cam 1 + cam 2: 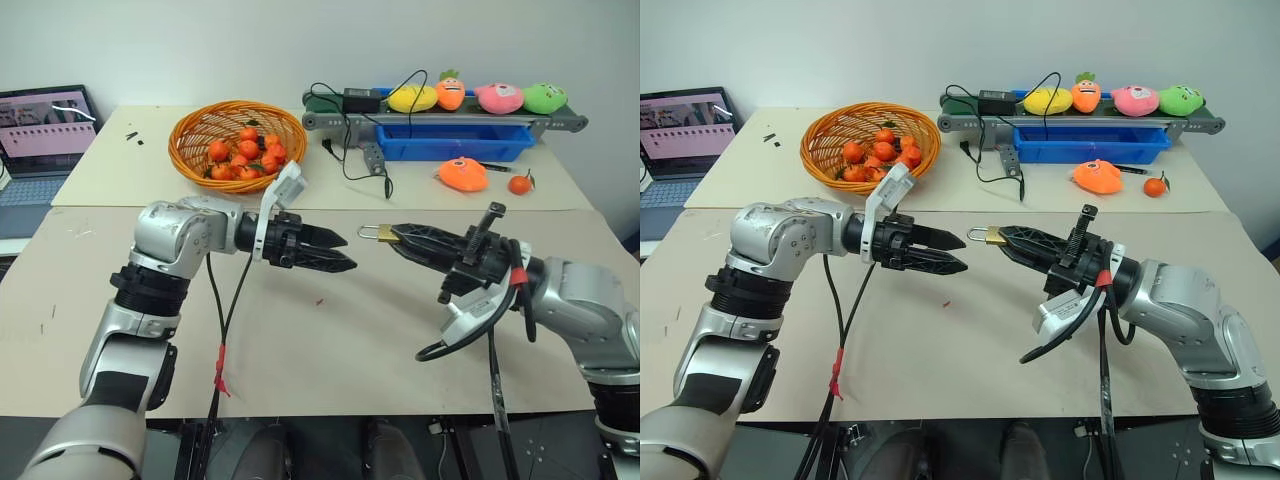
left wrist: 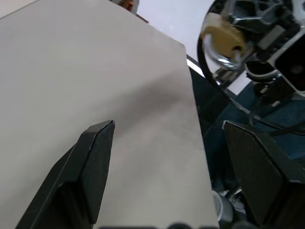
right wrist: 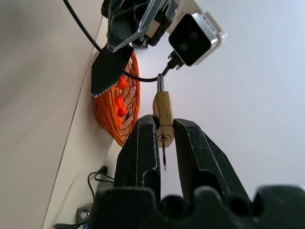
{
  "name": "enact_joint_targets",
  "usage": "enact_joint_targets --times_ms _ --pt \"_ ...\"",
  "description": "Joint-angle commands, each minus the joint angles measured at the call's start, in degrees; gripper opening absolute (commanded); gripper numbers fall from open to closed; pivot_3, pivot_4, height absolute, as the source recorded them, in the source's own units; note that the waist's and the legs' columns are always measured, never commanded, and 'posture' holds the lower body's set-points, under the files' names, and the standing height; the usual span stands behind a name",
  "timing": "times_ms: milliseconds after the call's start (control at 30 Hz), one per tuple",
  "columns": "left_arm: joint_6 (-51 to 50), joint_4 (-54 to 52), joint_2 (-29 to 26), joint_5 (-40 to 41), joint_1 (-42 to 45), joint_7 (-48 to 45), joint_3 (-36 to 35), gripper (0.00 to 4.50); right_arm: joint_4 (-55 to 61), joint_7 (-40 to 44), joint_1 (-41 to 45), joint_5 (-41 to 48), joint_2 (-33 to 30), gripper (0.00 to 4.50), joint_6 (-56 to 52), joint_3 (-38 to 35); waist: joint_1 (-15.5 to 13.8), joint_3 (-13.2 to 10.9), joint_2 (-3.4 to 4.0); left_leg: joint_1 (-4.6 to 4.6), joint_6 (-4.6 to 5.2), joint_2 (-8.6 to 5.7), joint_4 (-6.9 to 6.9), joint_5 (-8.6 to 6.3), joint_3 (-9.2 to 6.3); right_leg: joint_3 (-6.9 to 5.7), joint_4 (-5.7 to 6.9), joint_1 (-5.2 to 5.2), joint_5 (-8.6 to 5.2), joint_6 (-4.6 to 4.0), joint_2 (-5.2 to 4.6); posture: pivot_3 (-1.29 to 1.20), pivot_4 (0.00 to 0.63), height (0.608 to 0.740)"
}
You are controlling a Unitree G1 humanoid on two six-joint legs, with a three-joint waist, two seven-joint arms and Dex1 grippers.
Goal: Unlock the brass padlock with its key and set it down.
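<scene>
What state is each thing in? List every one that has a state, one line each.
brass padlock: held above the table, shackle end pointing toward the left gripper.
right gripper: shut on the padlock's body.
left gripper: open, holding nothing, just short of the padlock.
laptop: lid up, screen lit.
orange basket: upright, holding small orange fruit.

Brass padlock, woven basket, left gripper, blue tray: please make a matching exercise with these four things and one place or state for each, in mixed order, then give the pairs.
Things:
1. brass padlock
2. woven basket
3. left gripper
4. blue tray

States or places:
A. open, holding nothing
B. under the conveyor with plush toys
C. clamped in the right gripper, above the table
D. full of small oranges

Pairs: 1-C, 2-D, 3-A, 4-B
</scene>
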State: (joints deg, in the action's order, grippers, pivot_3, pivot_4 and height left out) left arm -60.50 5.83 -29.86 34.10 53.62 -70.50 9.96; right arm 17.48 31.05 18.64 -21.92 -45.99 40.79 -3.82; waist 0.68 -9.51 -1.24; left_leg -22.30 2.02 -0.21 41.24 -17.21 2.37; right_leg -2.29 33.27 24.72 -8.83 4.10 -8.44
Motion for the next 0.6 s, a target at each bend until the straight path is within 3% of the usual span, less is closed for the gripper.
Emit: enact_joint_targets --times_ms 33,300,433,600 --pt "-1.0 -1.3 -0.2 1.9 1.3 0.5 -1.8 4.44 0.3 -1.7 -0.1 0.3 -0.6 0.12 0.3 -1.4 0.0 0.0 0.0 0.01 0.0 0.0 0.0 0.0 -0.01 0.0 0.0 -0.01 0.0 0.0 0.0 0.0 0.15 0.74" --pt "3.4 -1.8 -0.7 -0.3 0.3 0.9 -0.2 4.44 -0.5 -1.4 -0.2 1.7 -1.1 0.12 -0.8 -1.3 0.0 0.0 0.0 -0.01 0.0 0.0 -0.01 0.0 -0.06 0.01 -0.03 0.0 0.0 0.0 0.0 0.0 0.15 0.74" --pt "5.7 -1.1 0.1 -0.4 0.3 0.7 -0.8 3.45 -0.3 -1.2 -0.1 2.3 -1.3 0.12 -1.3 -1.2 0.0 0.0 0.0 0.0 0.0 0.0 -0.01 0.0 -0.04 0.0 -0.02 -0.01 0.0 0.0 0.0 0.0 0.15 0.74" --pt "6.9 -1.3 0.3 -0.1 0.2 0.4 -0.7 1.48 0.0 -1.0 0.0 2.8 -1.4 0.12 -2.1 -1.1 0.0 0.0 0.0 -0.01 0.0 0.0 -0.01 0.0 -0.04 0.01 -0.03 -0.01 0.0 0.0 0.0 0.0 0.15 0.74"
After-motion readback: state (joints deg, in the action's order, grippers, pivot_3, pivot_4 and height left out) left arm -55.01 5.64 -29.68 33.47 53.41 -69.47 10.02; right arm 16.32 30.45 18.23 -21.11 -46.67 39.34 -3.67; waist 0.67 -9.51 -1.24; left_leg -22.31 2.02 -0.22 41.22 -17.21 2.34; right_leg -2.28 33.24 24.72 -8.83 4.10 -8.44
